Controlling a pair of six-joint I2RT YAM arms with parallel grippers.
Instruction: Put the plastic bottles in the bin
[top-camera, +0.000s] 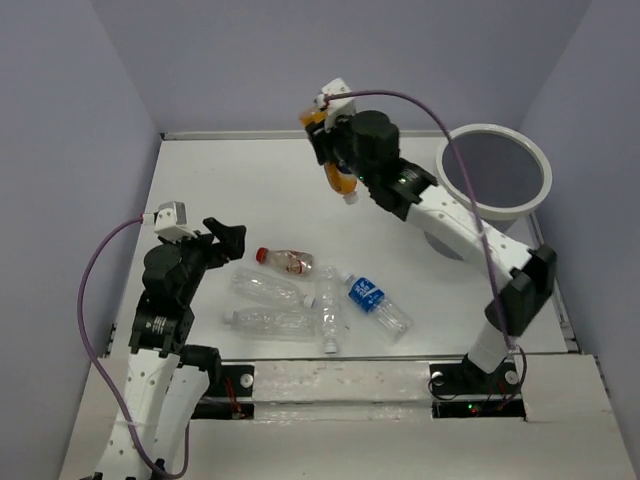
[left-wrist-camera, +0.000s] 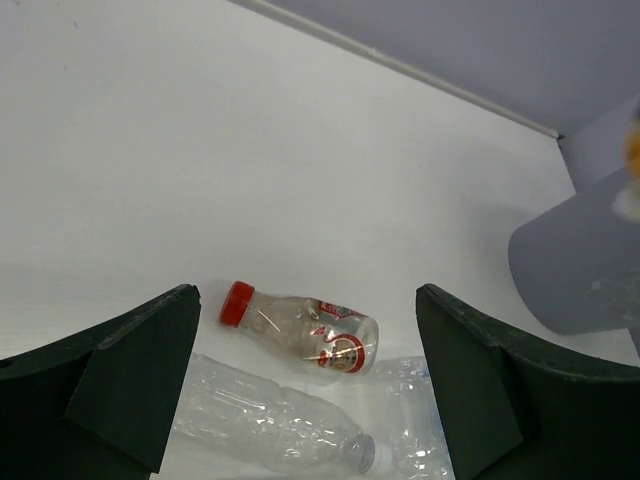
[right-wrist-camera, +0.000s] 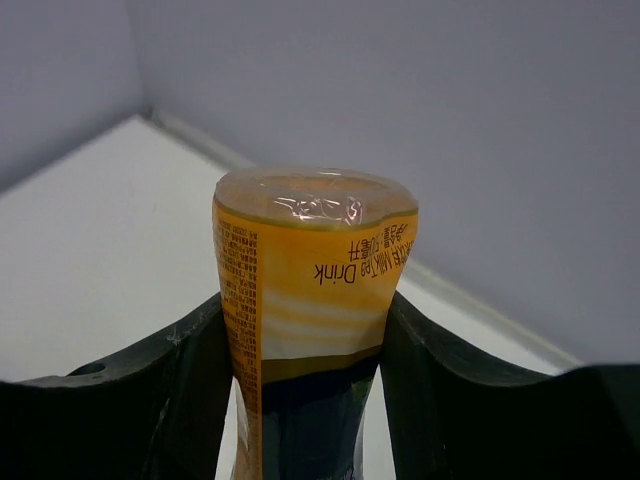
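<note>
Space separates bin (top-camera: 543, 190) rim from the orange bottle (top-camera: 341, 181) clamped in the right hand (top-camera: 335, 162); left hand (top-camera: 225, 243) gapes.

Looking like a robotics lab test cell, not a home. Being closed in by lavender walls (top-camera: 260, 60) at nine, twelve and three o'clock around a white table (top-camera: 230, 180). Being fitted with a left arm (top-camera: 165, 300) and a right arm (top-camera: 470, 235) bolted near six o'clock, trailing purple cables (top-camera: 81, 295), carrying white wrist cameras (top-camera: 170, 216). Holding plastic bottles (top-camera: 272, 321) near centre, a bin (top-camera: 546, 185) at two o'clock.
</note>
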